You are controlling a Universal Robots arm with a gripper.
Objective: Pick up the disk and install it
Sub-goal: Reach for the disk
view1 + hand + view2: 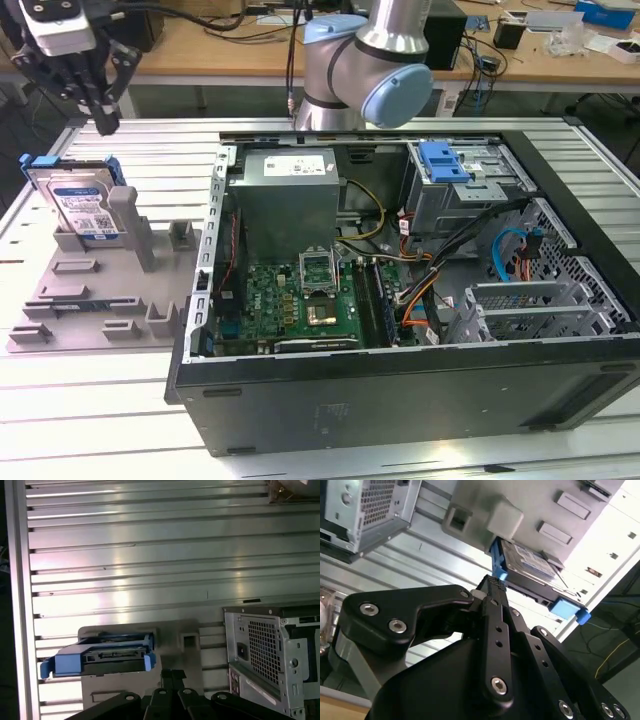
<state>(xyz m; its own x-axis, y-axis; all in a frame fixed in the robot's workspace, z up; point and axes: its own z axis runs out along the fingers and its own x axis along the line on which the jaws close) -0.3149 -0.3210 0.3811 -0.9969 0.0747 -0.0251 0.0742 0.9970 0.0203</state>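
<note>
Disk (85, 205) stands on edge in a slot of the gray holder (95, 295), which sits on the counter (90, 400) at the exterior view's left, just beside the open computer case (400, 395). My fingers (104, 118) hang above the disk, apart from it, pressed together and grasping nothing. In both wrist views the disk (530, 562) (105, 657) lies just beyond my fingers.

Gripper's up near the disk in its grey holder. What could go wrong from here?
The gripper looks shut; lowered like that, it could strike the top edge of the disk instead of straddling it. The disk stands upright beside a grey post of the holder; an off-centre grasp might jam it there.
</note>
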